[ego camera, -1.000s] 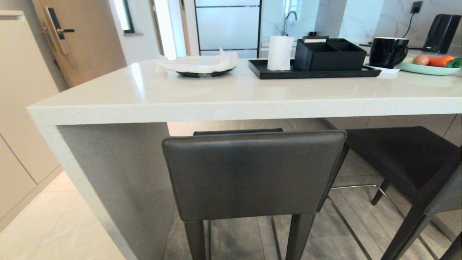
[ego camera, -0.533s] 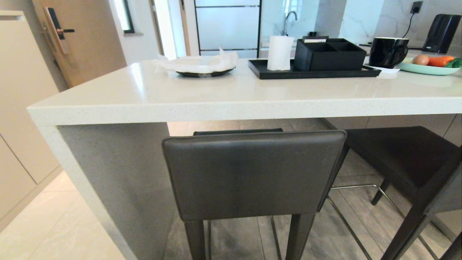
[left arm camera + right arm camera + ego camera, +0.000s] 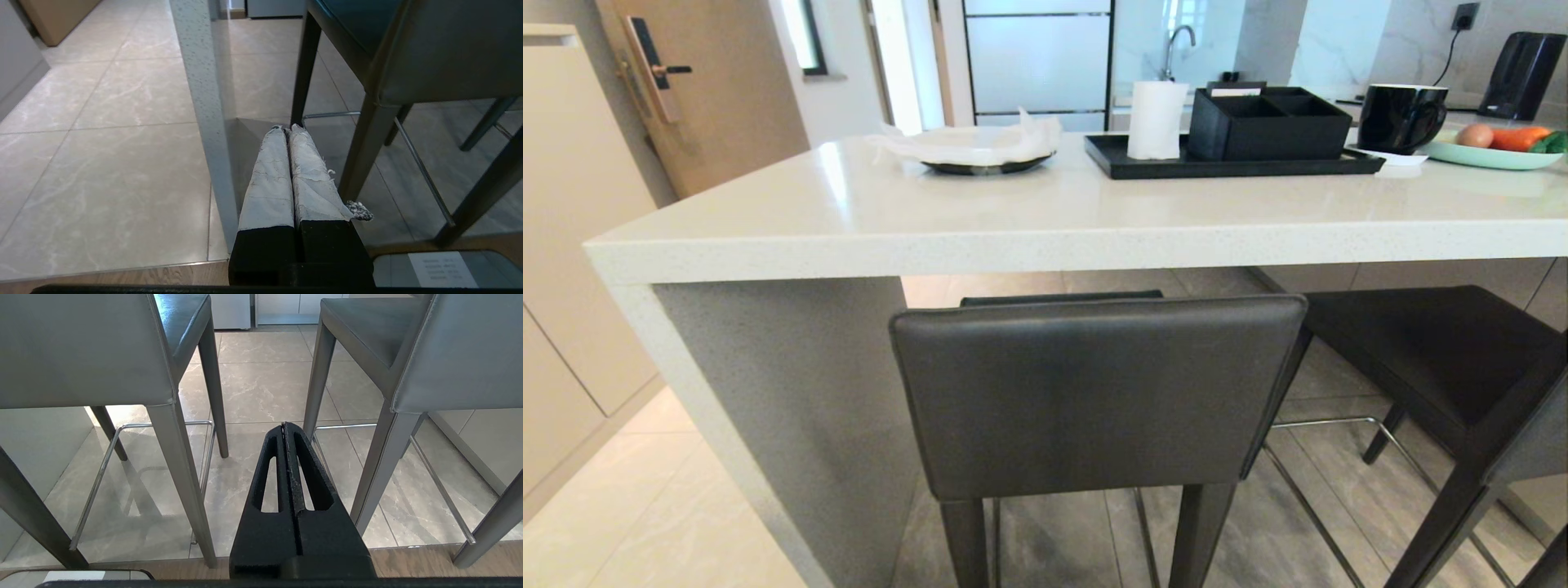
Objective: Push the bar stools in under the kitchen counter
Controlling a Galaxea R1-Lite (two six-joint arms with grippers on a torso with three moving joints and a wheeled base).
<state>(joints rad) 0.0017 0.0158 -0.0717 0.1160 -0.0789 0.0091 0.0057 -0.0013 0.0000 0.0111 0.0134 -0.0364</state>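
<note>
The counter fills the head view, its thick white slab running from the left corner off past the right edge, with a grey side panel below the corner. Nothing in this view differs from a second ago: the whole scene sits exactly as it did. The near stool stands square to the counter, backrest toward the robot, its seat mostly under the slab. The second stool stands to its right, also square to the counter, its seat partly under the slab. On the counter are a black tray with a white roll and a black box, a dark plate heaped with white paper, a black mug and a green plate of food. Neither arm shows in the head view. The left gripper hangs low beside the panel, its cloth-wrapped fingers pressed together on nothing. The right gripper hangs low, pointing between the two stools, fingers closed and empty.
</note>
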